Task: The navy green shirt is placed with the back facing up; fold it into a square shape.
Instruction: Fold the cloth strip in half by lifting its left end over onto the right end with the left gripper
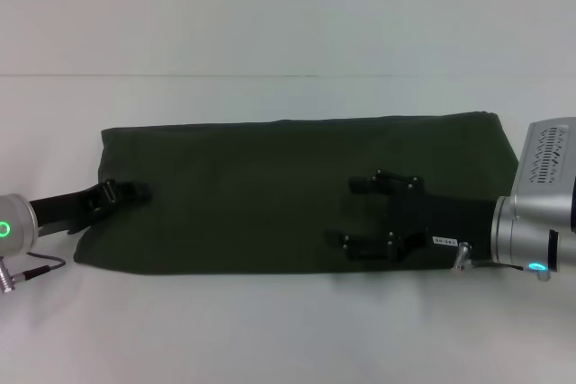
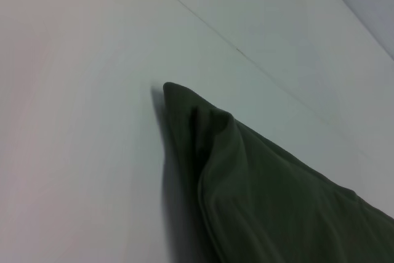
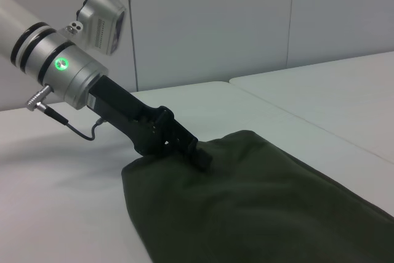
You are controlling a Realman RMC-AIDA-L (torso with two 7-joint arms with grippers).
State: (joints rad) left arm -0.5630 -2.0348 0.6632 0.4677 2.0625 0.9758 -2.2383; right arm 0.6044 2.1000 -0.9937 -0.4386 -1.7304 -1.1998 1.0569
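The navy green shirt [image 1: 288, 191] was laid as a long band on the white counter [image 1: 288, 330]. The left hand [image 1: 135, 192] was closing on its end hem; the right hand [image 1: 360, 213] was spread apart above the cloth. Both end corners would best be gripped, then lifted evenly across.

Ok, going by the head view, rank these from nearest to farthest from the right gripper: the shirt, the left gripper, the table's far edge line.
1. The navy green shirt, directly under the open right gripper.
2. The table's far edge line, behind it.
3. The left gripper, at the shirt's opposite, left end.
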